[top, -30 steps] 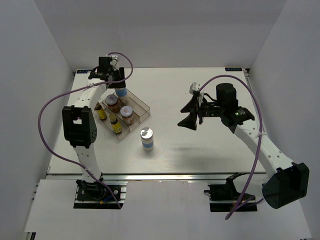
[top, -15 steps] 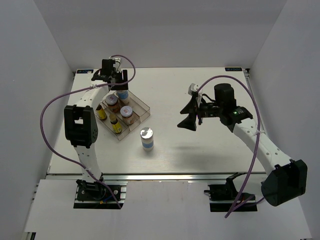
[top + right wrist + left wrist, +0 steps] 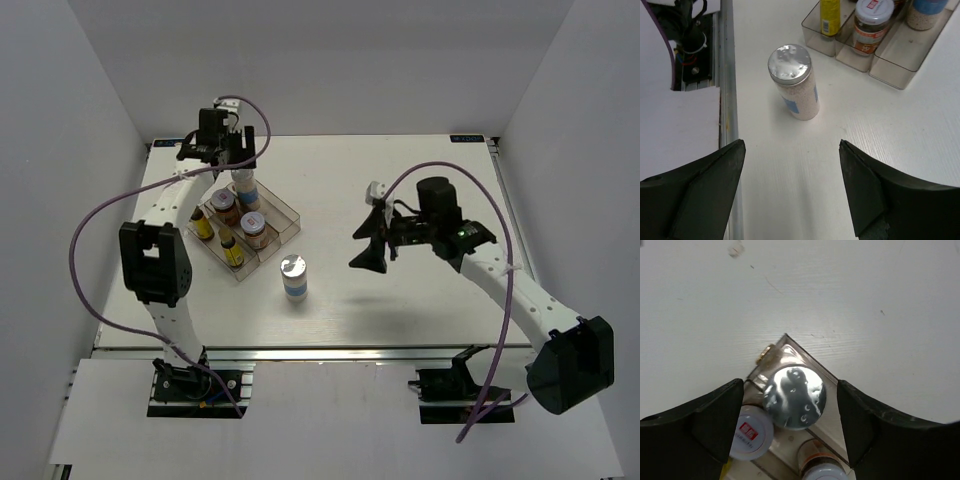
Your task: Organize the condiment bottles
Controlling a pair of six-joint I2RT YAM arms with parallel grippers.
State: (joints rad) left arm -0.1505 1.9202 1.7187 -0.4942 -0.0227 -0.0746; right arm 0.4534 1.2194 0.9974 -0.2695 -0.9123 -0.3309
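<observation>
The white desk [image 3: 400,180] carries everything. Over its far left part the left hand [image 3: 790,383] hangs above a clear divided tray [image 3: 285,215], its fingers spread wide with a gap on each side of the lid below, gripping nothing. The right hand [image 3: 790,145] hovers over the bare middle of the desk, also spread open and holding nothing, well apart from the tray. One silver-lidded jar [image 3: 795,397] stands upright at the far end of the tray's right-hand lane, directly under the left hand. The other silver-lidded jar [image 3: 792,82] stands upright by itself on the desk, just in front of the tray's near end and ahead of the right hand. The two squat brownish jars [image 3: 226,204] [image 3: 253,228] sit one behind the other in the middle lane. The two slim yellow bottles [image 3: 202,225] [image 3: 232,250] stand in the left lane.
</observation>
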